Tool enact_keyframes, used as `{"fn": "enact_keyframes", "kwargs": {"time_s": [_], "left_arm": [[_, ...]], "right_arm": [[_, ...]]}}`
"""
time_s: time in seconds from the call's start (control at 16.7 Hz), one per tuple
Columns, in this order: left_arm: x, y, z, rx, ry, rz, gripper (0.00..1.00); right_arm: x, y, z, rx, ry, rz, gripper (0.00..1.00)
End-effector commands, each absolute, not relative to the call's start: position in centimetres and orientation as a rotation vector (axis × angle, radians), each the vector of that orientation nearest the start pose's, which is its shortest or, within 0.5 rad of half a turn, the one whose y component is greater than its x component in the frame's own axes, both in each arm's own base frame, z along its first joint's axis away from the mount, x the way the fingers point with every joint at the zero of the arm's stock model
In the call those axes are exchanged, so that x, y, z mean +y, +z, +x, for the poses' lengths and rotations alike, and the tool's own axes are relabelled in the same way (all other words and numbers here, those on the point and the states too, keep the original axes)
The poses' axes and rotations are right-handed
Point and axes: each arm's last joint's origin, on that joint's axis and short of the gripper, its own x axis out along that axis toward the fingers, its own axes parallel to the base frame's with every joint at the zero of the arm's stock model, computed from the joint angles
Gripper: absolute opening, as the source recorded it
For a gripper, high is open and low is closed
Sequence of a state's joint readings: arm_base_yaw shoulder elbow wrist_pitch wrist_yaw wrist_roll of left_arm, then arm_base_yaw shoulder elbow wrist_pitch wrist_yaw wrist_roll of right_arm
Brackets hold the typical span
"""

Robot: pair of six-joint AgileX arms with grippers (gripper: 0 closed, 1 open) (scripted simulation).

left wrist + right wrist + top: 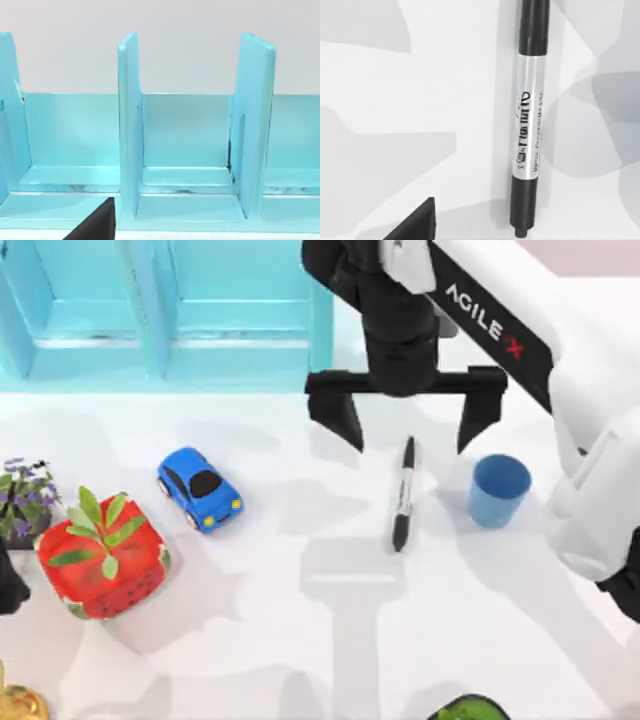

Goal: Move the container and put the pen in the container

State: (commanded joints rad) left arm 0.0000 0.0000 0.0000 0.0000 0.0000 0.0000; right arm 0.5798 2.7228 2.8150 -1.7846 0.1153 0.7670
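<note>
Two fingers of the right pincer [409, 425] hang spread wide above the far end of the pen [403, 494], gripping nothing. That pen lies flat on the white counter [300, 640], just left of the upright light-blue container [499, 490]. Farther left sit a blue toy car [200, 488] and a strawberry-patterned bowl [101, 560].

You are looking down on a smooth white tabletop [300, 640] that is carrying soft grey shadows. Behind the tabletop's far edge, a glossy light-turquoise plastic shelf rack [170, 315] is standing, its upright dividers [129, 125] splitting it into open bays. Behind that rack, a plain pale grey wall [190, 45] is rising, evenly lit.
</note>
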Motion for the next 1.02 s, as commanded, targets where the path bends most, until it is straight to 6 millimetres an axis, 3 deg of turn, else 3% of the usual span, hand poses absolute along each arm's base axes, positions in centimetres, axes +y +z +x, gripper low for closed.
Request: {"fn": "enact_keyframes", "kwargs": {"time_s": [0.12,0.6,1.02], "left_arm": [[-0.1,16.0,10.6,0.000,0.000,0.000,1.00],[-0.1,16.0,10.6,0.000,0.000,0.000,1.00],[-0.1,16.0,10.6,0.000,0.000,0.000,1.00]], "right_arm": [[28.4,18.3,40.7,1.586,-0.276,-0.001,1.00],[28.5,17.2,41.1,1.584,-0.276,0.000,1.00],[27.6,11.4,41.0,1.591,-0.281,-0.005,1.00]]}}
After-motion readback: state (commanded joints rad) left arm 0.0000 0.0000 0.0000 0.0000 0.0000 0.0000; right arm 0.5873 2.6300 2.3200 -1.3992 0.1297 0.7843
